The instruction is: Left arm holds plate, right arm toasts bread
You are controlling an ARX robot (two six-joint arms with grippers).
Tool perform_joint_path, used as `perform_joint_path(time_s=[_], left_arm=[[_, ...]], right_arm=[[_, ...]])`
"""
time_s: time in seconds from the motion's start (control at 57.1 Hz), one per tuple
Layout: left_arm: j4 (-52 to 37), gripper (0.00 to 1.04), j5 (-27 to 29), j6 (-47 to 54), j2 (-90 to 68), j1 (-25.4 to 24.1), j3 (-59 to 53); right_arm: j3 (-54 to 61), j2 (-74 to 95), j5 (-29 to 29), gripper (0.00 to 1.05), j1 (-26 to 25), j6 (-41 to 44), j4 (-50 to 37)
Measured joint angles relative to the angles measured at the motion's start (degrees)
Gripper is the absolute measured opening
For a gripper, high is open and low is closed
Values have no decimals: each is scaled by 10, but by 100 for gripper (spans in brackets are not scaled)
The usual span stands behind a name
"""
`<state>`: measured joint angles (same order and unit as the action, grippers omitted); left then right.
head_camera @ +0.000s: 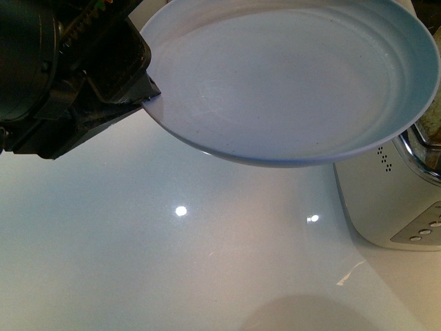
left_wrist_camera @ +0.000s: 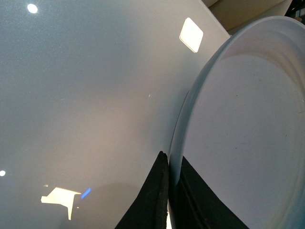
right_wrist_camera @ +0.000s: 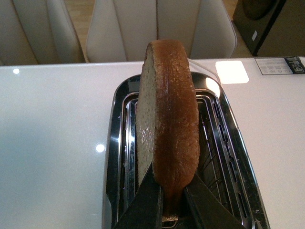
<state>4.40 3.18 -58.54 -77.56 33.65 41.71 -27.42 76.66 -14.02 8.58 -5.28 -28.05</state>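
Left claw (head_camera: 147, 98): clamped on the plate (head_camera: 289, 89) rim; plate tilted above the counter (head_camera: 138, 255), beside the toaster (head_camera: 382, 203).
Right claw (right_wrist_camera: 167, 207): pinching the bread (right_wrist_camera: 164, 119) upright over the toaster's slots.

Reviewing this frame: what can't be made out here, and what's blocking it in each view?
- Front view: the plate, held by the left gripper, covers the upper part of the toaster; its controls are cut by the right edge.
- Right wrist view: the bread in the right gripper hides the slot below it, so whether it has entered is unclear.
- Left wrist view: the plate's far rim runs off the frame.
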Motion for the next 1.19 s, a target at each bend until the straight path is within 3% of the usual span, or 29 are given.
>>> perform_joint_path(time_s=[0.526, 0.823, 1.034, 1.191], left_arm=[[0, 3, 0, 0, 0, 0, 0], [0, 3, 0, 0, 0, 0, 0], [0, 3, 0, 0, 0, 0, 0], [0, 3, 0, 0, 0, 0, 0]], right_arm=[[0, 82, -24, 4, 23, 20, -23], [0, 91, -27, 52, 27, 21, -24], [19, 34, -28, 96, 18, 11, -3], [42, -39, -31, 96, 12, -5, 34]])
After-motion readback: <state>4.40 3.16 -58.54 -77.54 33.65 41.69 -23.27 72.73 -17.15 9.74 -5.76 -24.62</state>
